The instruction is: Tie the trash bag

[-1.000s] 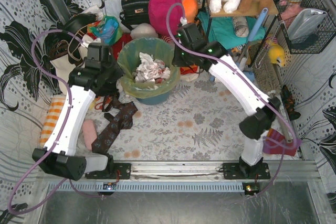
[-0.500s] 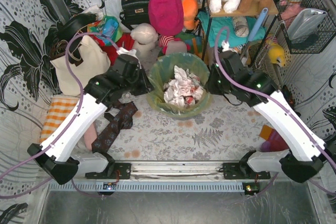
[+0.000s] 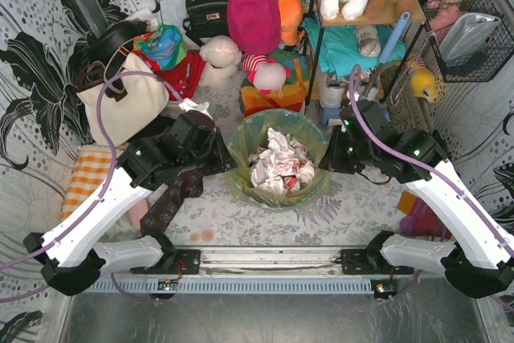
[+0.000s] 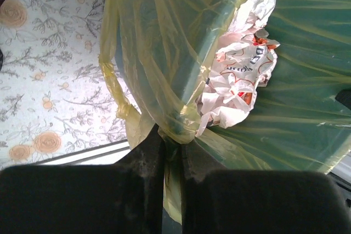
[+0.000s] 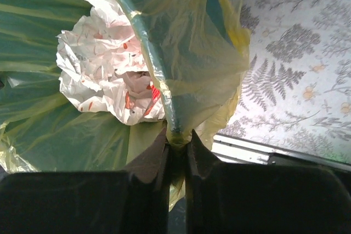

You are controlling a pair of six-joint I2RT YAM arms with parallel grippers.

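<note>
Standing upright with mouth up, trash bag (image 3: 243,150), left fingers (image 4: 147,157) and right fingers (image 5: 151,160) nearly closed, pinching opposite rim sides.

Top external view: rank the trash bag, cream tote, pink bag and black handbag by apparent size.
Trash bag and cream tote: about alike, so unranked.
Then the pink bag.
Smallest: black handbag.

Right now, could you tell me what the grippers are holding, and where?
Both hold the trash bag: left gripper pinches its rim on one side, right gripper the opposite side.
</note>
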